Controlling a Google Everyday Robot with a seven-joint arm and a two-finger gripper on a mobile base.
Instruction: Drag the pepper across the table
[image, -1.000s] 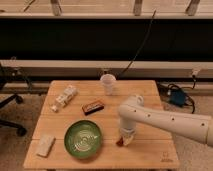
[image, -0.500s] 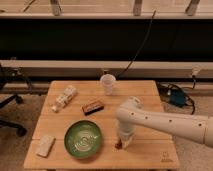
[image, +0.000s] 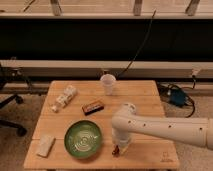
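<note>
The pepper (image: 116, 149) is a small dark red-brown shape on the light wooden table (image: 145, 95), just right of the green bowl (image: 83, 139). Only its lower end shows below the arm. My gripper (image: 119, 145) points down at the pepper's spot, at the end of the white arm (image: 165, 127) that reaches in from the right. The arm's wrist hides most of the pepper and the fingertips.
A dark brown bar with an orange stripe (image: 93, 107) lies at the table's middle. A clear plastic cup (image: 108, 83) stands at the back. A crumpled white packet (image: 64, 97) lies back left, and a pale flat packet (image: 46, 145) front left. A logo (image: 165, 159) marks the front right corner.
The arm and gripper have shifted slightly left toward the green bowl, with the pepper staying beneath the gripper. Other objects have not moved.
</note>
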